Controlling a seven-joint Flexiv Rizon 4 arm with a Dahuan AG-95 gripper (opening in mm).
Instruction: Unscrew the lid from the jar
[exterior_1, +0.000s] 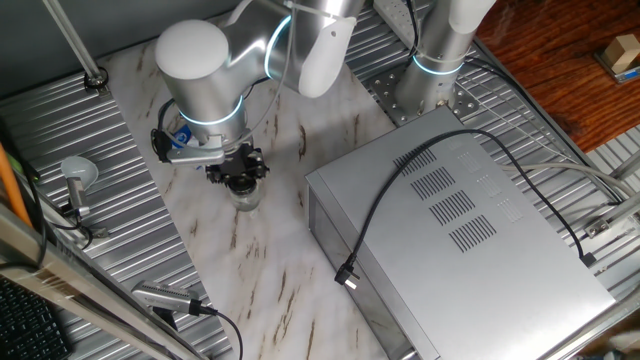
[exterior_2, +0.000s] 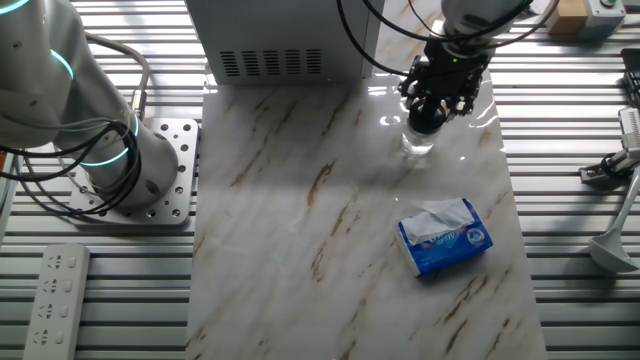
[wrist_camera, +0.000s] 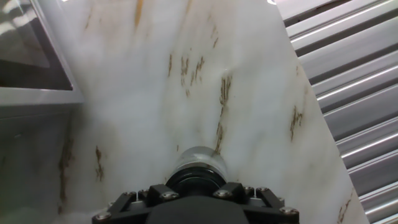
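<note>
Reaching down from a bent elbow, wrist pointed straight at the marble tabletop (exterior_1: 270, 270), with the gripper (exterior_1: 238, 172) set vertically over the jar (exterior_1: 246, 197). Seen in the other fixed view likewise: gripper (exterior_2: 436, 112) poised directly atop the jar (exterior_2: 419, 145), fingers pointing down.

Standing upright on the marble, just beside the grey metal box (exterior_1: 460, 220), on its open side and near its front corner. Clear-walled; contents impossible to make out in any view. Capped by the black lid (wrist_camera: 196, 177), visible in the hand view as a dark ring over the rounded glass shoulder of the jar (wrist_camera: 199, 158). Lid edge hard to separate from the black gripper body in both fixed views.

Gripper (wrist_camera: 198, 194) closed in narrowly around the lid, jaws drawn close on either side of it; firm contact appears likely but the exact touch line lies hidden under the gripper body. Nothing else between the fingers.

Farther from the box than the jar, lying flat on the marble well apart from the jar: a blue-and-white packet (exterior_2: 444, 236). Draped across the top of the box: a black cable (exterior_1: 400, 190).
</note>
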